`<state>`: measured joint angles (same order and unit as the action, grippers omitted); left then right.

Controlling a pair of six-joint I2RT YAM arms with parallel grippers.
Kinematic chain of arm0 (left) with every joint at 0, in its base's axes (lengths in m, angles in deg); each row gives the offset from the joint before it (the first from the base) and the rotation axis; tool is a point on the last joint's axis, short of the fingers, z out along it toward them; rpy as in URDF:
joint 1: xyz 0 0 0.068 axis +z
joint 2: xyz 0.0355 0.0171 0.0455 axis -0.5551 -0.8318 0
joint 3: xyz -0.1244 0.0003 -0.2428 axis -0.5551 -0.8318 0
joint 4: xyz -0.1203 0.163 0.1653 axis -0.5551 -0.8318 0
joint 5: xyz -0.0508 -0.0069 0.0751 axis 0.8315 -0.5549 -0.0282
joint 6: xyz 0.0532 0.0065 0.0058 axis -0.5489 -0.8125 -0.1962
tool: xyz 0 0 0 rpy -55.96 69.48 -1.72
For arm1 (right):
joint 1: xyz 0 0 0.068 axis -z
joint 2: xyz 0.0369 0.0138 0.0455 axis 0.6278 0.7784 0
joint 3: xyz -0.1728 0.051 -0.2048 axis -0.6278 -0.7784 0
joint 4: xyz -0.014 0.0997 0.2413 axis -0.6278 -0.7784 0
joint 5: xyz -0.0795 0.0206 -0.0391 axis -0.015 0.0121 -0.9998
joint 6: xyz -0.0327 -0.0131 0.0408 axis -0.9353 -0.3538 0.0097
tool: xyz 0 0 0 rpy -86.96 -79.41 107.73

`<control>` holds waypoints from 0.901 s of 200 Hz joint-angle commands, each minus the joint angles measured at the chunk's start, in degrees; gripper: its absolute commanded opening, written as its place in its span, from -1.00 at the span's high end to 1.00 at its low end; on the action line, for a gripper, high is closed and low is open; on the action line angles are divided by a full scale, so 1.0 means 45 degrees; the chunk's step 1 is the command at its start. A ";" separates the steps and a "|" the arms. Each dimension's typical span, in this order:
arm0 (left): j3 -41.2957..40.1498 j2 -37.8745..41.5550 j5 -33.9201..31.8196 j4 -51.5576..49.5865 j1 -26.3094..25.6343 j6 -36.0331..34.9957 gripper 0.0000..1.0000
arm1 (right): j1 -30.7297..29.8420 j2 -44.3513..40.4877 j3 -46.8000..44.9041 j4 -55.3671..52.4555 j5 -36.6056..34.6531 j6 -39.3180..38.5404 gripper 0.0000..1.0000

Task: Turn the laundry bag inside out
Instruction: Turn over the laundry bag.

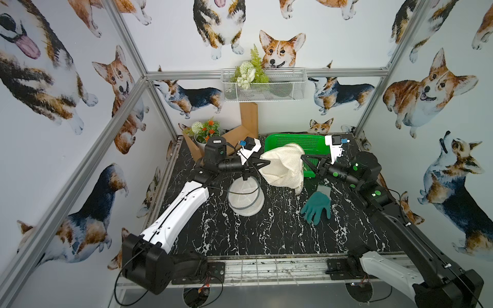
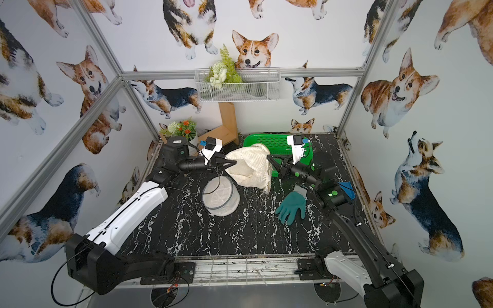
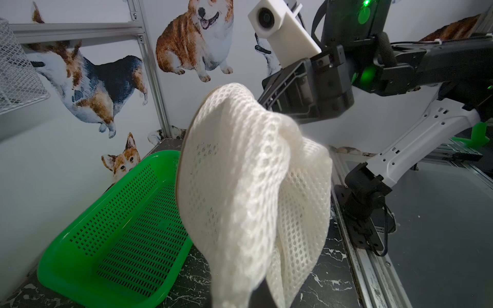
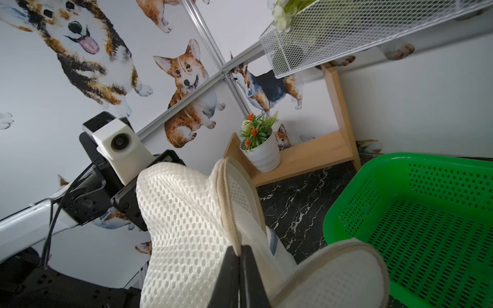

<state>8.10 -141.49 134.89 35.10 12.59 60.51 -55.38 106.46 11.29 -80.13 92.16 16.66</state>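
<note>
The laundry bag (image 1: 282,166) (image 2: 249,168) is cream-white mesh and hangs in the air between my two grippers, over the back of the table. My left gripper (image 1: 266,162) (image 2: 234,162) is shut on its left side. In the left wrist view the bag (image 3: 240,173) fills the middle and hides the fingers. My right gripper (image 1: 302,157) (image 2: 268,157) is shut on the bag's beige zip edge. The right wrist view shows that edge (image 4: 226,202) pinched between the black fingertips of the right gripper (image 4: 239,249). The bag's lower end droops toward the table.
A green perforated basket (image 1: 298,141) (image 3: 53,266) (image 4: 346,208) stands behind the bag. A round white mesh pouch with a grey rim (image 1: 245,198) lies under the left wrist. A teal glove (image 1: 317,205) lies right of centre. A plant pot (image 1: 202,136) and a wooden stand (image 1: 249,120) are at the back left.
</note>
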 commanded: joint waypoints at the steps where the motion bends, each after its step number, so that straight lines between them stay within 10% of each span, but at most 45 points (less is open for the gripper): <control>1: 0.0299 0.0144 -0.0033 -0.0852 -0.0011 -0.0983 1.00 | 0.0668 0.0042 0.0511 -0.0392 -0.0741 -0.0109 1.00; 121: 0.2999 -0.0627 -0.0077 -0.5870 -0.0987 -0.4947 1.00 | 0.2281 0.2259 0.3014 -0.4619 -0.1159 -0.0343 1.00; 180: 0.2447 -0.0383 0.1257 -0.0495 -0.0960 -0.0824 1.00 | 0.2297 0.3666 0.1892 -0.5133 0.0948 -0.1087 1.00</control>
<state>21.30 -144.58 133.66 16.21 8.13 45.13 -45.63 121.52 21.91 -101.07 97.30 13.47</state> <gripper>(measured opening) 0.084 0.067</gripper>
